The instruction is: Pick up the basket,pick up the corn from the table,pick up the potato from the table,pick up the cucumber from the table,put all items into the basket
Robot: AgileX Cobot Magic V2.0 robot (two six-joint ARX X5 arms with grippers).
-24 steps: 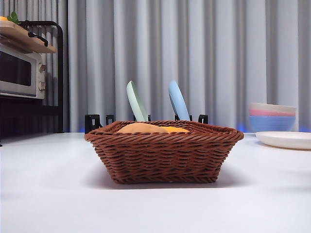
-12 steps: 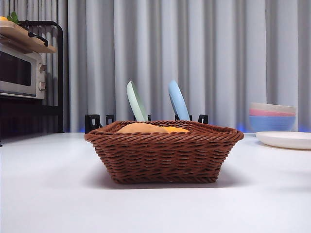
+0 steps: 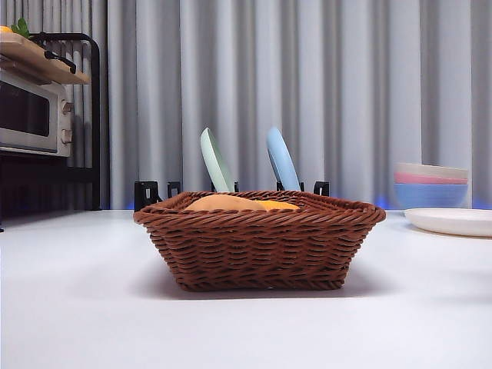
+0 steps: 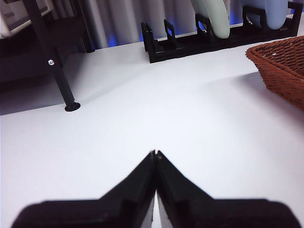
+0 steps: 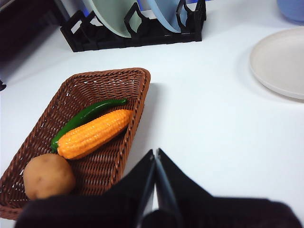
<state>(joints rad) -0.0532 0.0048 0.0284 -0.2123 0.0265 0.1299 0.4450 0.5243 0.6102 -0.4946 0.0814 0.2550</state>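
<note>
The brown wicker basket (image 3: 257, 242) stands on the white table in the middle of the front view. In the right wrist view the basket (image 5: 135, 78) holds the orange corn (image 5: 95, 134), the dark green cucumber (image 5: 83, 118) beside it, and the tan potato (image 5: 48, 175) at one end. In the front view only the tops of the potato (image 3: 223, 203) and the corn (image 3: 278, 205) show over the rim. My right gripper (image 5: 155, 153) is shut and empty, above the table beside the basket. My left gripper (image 4: 155, 153) is shut and empty over bare table, away from the basket (image 4: 282, 61).
A black dish rack (image 3: 231, 188) with a green plate (image 3: 216, 160) and a blue plate (image 3: 281, 159) stands behind the basket. A white plate (image 3: 452, 221) and stacked bowls (image 3: 430, 185) are at the right. A microwave on a shelf (image 3: 34, 115) is at the left.
</note>
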